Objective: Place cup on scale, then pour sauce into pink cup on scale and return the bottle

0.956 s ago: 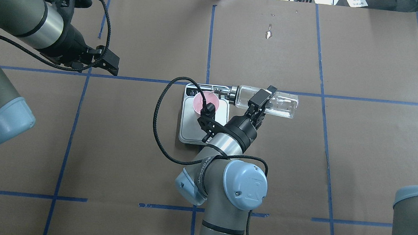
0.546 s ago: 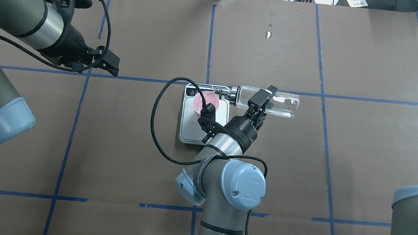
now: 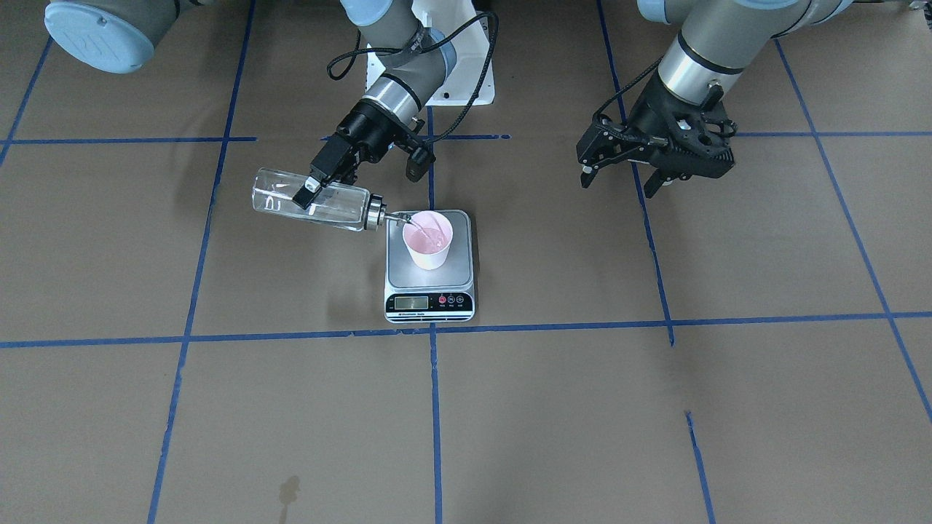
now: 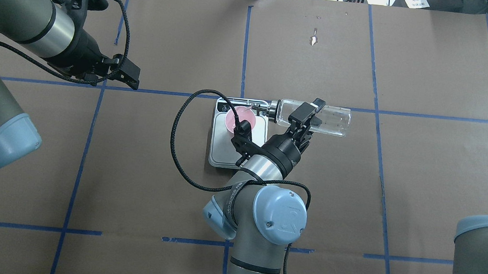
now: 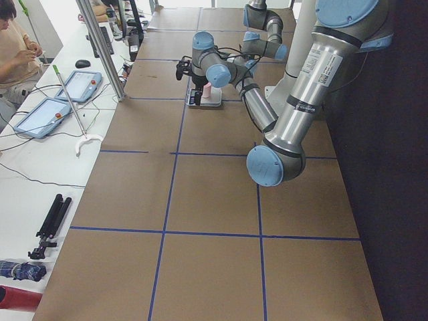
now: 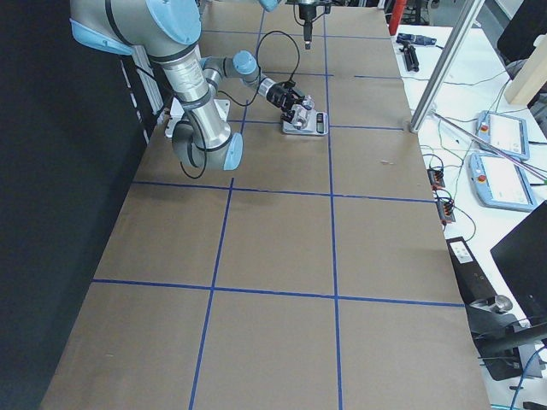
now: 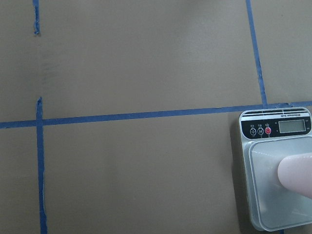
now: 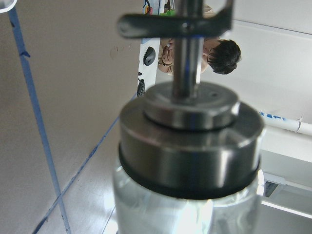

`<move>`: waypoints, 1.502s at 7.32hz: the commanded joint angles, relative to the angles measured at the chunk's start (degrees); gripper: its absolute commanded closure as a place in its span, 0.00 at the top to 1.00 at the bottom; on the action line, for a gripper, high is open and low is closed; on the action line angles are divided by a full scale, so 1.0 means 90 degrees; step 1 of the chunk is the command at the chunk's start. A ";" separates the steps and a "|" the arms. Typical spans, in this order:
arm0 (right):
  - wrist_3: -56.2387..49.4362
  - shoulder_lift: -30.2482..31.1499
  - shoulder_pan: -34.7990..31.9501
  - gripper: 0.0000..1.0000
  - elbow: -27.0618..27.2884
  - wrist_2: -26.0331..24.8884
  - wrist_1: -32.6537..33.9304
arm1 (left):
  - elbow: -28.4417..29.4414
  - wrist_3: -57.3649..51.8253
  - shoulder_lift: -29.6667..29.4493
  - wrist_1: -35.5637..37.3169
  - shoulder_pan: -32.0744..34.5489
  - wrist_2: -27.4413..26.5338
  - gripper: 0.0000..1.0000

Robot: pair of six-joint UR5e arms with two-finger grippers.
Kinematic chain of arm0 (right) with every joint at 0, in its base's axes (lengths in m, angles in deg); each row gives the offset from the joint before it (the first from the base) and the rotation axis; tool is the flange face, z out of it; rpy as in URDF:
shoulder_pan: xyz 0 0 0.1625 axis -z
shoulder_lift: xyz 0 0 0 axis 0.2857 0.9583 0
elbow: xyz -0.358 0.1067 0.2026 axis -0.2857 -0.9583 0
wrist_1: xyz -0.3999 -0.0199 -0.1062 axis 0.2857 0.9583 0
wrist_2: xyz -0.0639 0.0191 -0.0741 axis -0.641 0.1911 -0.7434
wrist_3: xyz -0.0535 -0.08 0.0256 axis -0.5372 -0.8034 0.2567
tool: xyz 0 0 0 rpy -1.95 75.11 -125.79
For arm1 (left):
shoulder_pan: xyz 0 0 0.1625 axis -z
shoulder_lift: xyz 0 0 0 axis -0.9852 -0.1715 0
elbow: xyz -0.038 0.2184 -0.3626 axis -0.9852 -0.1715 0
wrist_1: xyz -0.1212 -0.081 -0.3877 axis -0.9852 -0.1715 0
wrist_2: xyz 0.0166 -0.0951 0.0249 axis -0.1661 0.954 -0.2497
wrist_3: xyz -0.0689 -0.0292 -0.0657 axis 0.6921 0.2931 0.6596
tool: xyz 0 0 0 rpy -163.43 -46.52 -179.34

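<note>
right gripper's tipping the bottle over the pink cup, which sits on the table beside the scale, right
No: the cup stands on the scale, not beside it; the front-facing view shows this. The right gripper does tip the bottle over it.

Brown table (image 4: 431, 60) taped in blue lines (image 4: 246, 44) — two tablet-like pendants (image 5: 79, 85) on a white side bench (image 5: 20, 200).

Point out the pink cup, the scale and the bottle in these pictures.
cup (image 3: 429, 256), front-facing view, its outer wall.
scale (image 3: 411, 301), front-facing view, its display.
bottle (image 3: 342, 207), front-facing view, its glass body.
</note>
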 commanded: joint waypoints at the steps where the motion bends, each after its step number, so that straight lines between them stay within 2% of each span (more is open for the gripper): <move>1: -0.0056 -0.0016 0.0005 0.00 0.0000 0.0000 0.0070 | 0.0008 0.0000 -0.0004 0.0000 0.0000 0.0001 0.99; 6: 0.0235 -0.0026 -0.0053 0.00 0.0252 0.0039 -0.0105 | -0.0002 0.0000 -0.0014 0.0000 -0.0010 0.0001 0.99; 9: 0.0276 0.0033 -0.0082 0.00 0.0312 0.0262 -0.1195 | -0.0002 0.0020 -0.0063 0.0000 -0.0010 0.0001 0.99; 11: 0.0286 0.0052 -0.0140 0.00 0.0341 0.0429 -0.1607 | -0.0012 0.0030 -0.0073 0.0010 -0.0010 -0.0009 0.99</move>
